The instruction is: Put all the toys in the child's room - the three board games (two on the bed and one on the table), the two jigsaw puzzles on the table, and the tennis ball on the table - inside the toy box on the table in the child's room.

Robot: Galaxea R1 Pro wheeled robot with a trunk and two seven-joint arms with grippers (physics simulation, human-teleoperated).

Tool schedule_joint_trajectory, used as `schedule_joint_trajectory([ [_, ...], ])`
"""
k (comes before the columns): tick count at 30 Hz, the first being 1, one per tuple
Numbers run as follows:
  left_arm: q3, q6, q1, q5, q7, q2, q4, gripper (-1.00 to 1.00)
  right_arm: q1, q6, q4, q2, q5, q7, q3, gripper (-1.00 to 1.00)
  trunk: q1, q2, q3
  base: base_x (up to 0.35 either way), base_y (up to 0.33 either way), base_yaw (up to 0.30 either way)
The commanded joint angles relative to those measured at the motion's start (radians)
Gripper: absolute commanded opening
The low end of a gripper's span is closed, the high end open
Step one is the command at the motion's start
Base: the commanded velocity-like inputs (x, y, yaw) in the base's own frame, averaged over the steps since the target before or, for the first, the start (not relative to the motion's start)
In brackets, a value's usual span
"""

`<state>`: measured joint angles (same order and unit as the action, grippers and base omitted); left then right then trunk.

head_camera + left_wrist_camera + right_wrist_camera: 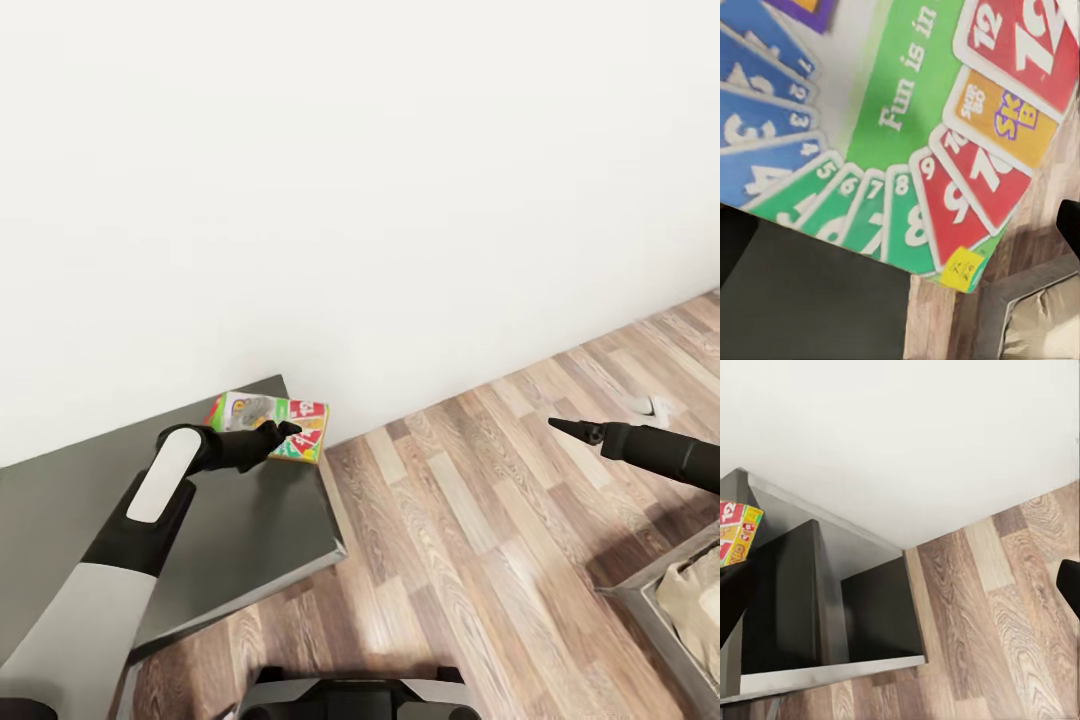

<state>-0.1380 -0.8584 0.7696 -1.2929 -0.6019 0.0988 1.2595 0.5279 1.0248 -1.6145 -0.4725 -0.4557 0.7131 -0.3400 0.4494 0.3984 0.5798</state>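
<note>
Left hand (285, 432) is clamped on the SKIP-BO board game (272, 424), held above the dark tabletop's (250, 530) far corner by the wall — a thin edge grip (my guess) could let it slip. Right hand (562, 427) hangs over the floor; its state I cannot tell.

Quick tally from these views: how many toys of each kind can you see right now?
Board games: 1, the SKIP-BO box at the left pincer
Jigsaw puzzles: 0
Tennis balls: 0
Total: 1
</note>
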Motion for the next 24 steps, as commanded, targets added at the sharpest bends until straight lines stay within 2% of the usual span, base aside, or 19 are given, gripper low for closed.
schedule_joint_trajectory([
  [1,-0.002,0.001,0.001,-0.011,-0.010,0.001,0.001,1.00,0.001,0.005,0.000,0.000,0.005,0.006,-0.001,1.00,0.001,0.002,0.001,0.000,0.000,-0.270],
  [14,0.002,0.001,0.005,-0.010,-0.010,0.008,0.016,1.00,0.001,0.005,-0.001,0.000,0.005,0.007,-0.002,1.00,0.001,0.002,0.001,0.000,0.000,-0.084],
  [24,0.002,0.001,0.015,-0.003,-0.010,0.001,0.014,1.00,0.001,0.006,0.000,0.000,0.003,0.007,-0.002,1.00,0.001,0.002,0.001,0.000,0.000,-0.041],
])
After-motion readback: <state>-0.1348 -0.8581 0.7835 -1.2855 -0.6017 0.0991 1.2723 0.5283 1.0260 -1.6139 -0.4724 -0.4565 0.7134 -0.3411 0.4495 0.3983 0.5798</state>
